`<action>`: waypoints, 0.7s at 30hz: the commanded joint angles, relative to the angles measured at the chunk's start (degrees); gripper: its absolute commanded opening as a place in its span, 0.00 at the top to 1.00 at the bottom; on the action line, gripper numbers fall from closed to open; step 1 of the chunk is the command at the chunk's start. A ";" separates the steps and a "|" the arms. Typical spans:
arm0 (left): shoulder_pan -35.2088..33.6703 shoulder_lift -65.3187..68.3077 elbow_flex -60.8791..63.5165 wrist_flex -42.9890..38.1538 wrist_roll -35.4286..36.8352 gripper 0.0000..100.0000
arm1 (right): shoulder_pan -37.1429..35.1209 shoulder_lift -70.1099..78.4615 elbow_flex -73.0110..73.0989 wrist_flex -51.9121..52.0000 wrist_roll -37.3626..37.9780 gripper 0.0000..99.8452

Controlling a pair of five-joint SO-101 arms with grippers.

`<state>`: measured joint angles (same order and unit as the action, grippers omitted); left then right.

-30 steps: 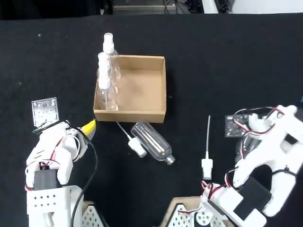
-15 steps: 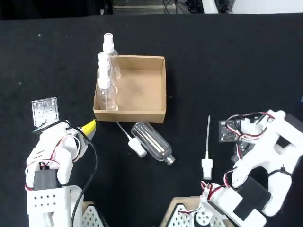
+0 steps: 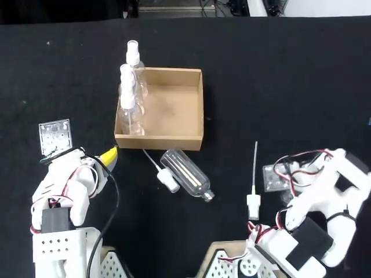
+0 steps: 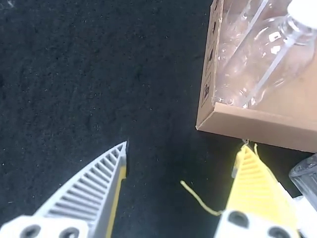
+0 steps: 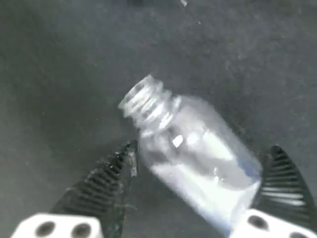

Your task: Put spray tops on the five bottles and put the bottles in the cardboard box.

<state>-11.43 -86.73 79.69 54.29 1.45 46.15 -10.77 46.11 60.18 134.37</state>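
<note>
Black counter (image 3: 278,69); cardboard box (image 3: 159,141) holds three capped bottles (image 3: 130,113) along one wall. Right hand (image 5: 203,148) open, straddling an uncapped bottle (image 5: 188,144) lying on the counter; step looks like grabbing it. Left hand (image 4: 184,146) open, beside box corner. Next: close, then fit loose spray top (image 3: 253,200). Box symbols (image 4: 210,74) unreadable.

A robotics lab: black-covered table (image 3: 301,75) with cables (image 3: 210,7) at its far edge.

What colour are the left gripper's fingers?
Left gripper: one finger yellow, the other grey with a yellow edge; left wrist view shows it best.
</note>
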 commanded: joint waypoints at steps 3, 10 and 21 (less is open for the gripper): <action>-0.75 -0.79 -0.92 -1.32 0.09 0.68 | 2.64 -3.47 2.42 -6.86 -9.49 0.82; -0.75 -0.79 -1.19 -1.05 0.09 0.68 | 0.53 -3.47 0.92 -9.85 -44.92 0.86; -0.75 -0.79 -1.27 -0.97 0.09 0.68 | -3.87 -3.47 -2.07 -2.55 -77.98 0.74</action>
<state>-11.43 -86.73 79.69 54.29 1.45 44.75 -11.82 47.96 53.49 56.75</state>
